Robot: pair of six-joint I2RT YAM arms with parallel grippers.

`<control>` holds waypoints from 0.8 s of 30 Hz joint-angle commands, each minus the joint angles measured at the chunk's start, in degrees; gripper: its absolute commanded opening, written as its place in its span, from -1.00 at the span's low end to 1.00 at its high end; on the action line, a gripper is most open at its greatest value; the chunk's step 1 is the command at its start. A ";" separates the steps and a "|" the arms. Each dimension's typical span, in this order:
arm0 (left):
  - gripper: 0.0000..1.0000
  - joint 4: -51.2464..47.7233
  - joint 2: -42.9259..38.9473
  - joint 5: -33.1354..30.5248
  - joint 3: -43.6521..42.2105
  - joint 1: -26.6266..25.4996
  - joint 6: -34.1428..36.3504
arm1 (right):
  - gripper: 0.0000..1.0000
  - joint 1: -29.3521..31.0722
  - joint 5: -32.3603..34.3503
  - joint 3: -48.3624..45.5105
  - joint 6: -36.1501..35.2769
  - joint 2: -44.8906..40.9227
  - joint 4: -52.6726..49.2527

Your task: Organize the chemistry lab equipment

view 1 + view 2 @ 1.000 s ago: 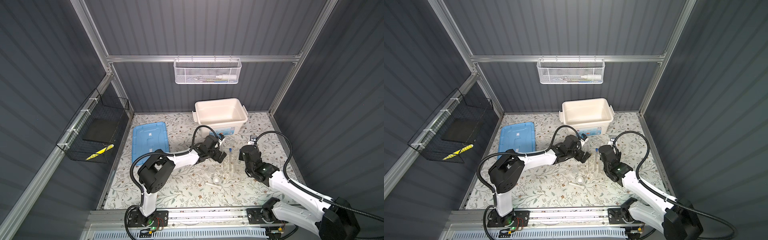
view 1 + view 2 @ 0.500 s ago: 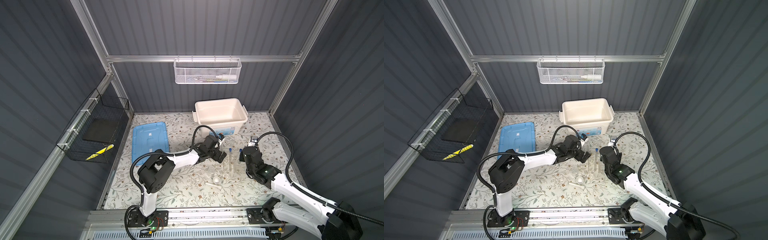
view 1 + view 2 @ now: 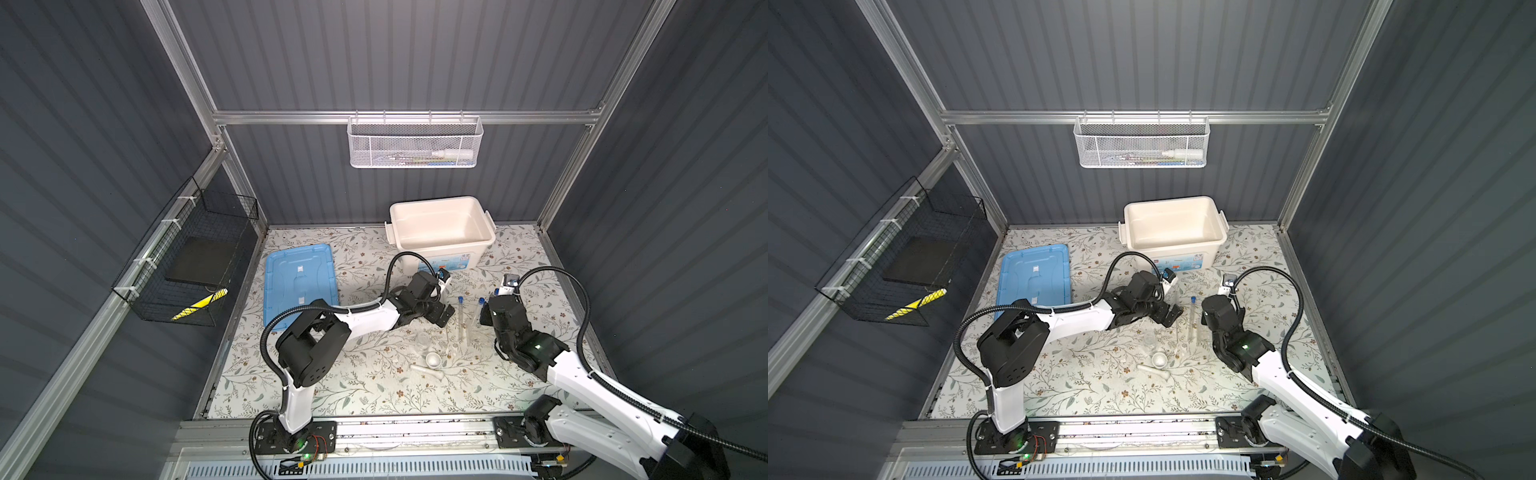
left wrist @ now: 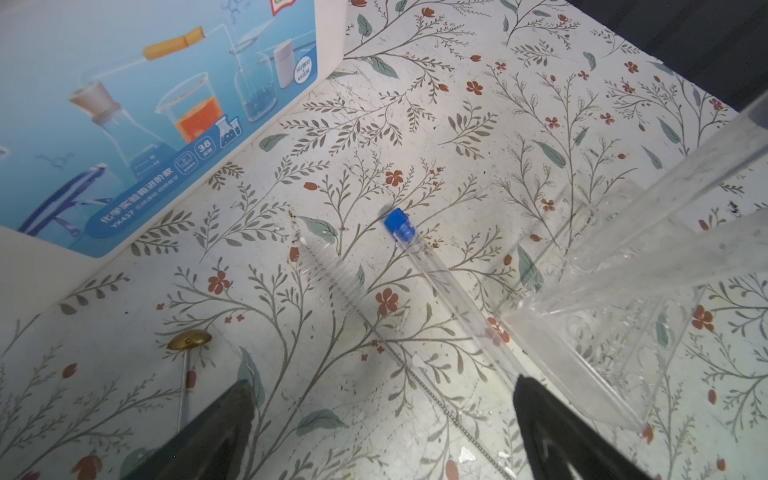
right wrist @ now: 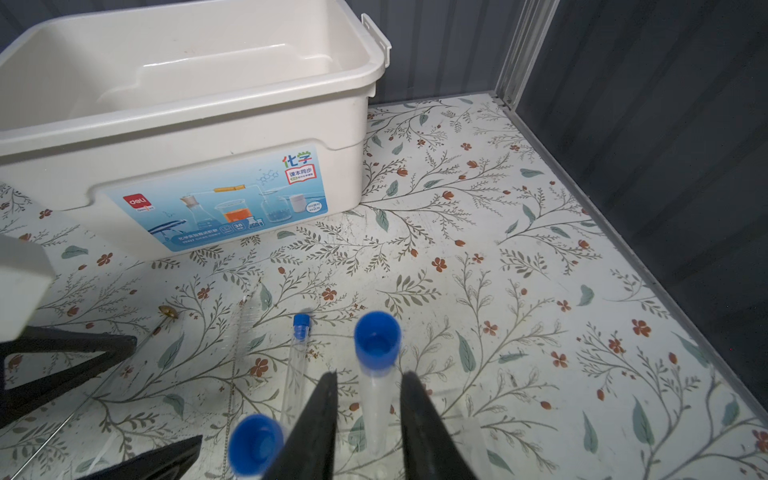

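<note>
A blue-capped test tube (image 5: 376,374) was stood upright in the clear tube rack (image 4: 602,332) near the middle of the desk (image 3: 374,386), with the white tub (image 3: 440,228) at its 12 o'clock. The tube was straddled by the right fingers (image 5: 320,415). These had been eased slightly apart since a second earlier, so that a sliver of gap was left on each side and nothing was gripped. A second capped tube (image 3: 460,320) was left lying at its 9 o'clock. Beyond that, the left fingers (image 4: 216,428) were kept spread wide and empty, unmoved.
</note>
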 commanded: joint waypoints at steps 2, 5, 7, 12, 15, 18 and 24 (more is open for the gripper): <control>0.99 0.22 -1.69 -0.44 -0.40 -0.52 -0.51 | -0.35 -0.04 0.25 1.06 1.30 -1.73 -2.95; 0.99 -0.04 -1.69 -0.44 -0.06 -0.72 -0.33 | -0.32 -1.02 -0.41 2.92 1.65 -2.24 -5.32; 0.99 -0.15 -1.73 -0.44 0.15 -0.80 -0.24 | -0.28 -2.44 -2.66 3.53 2.22 -2.86 -6.22; 0.99 -1.36 -1.41 -0.60 0.91 -1.13 -0.18 | -0.25 -8.03 -10.03 5.68 3.62 -3.05 -8.73; 0.99 -2.14 -1.10 -0.73 1.44 -1.27 -0.06 | -0.21 -11.05 -14.69 7.17 3.29 -2.54 -9.44; 0.99 -2.49 -0.83 -0.80 1.75 -1.51 -0.18 | -0.16 -12.99 -18.91 8.12 2.84 -1.55 -9.51; 0.99 -2.91 -0.42 -1.05 2.16 -1.74 -0.22 | -0.12 -14.53 -22.58 9.45 3.01 0.46 -8.94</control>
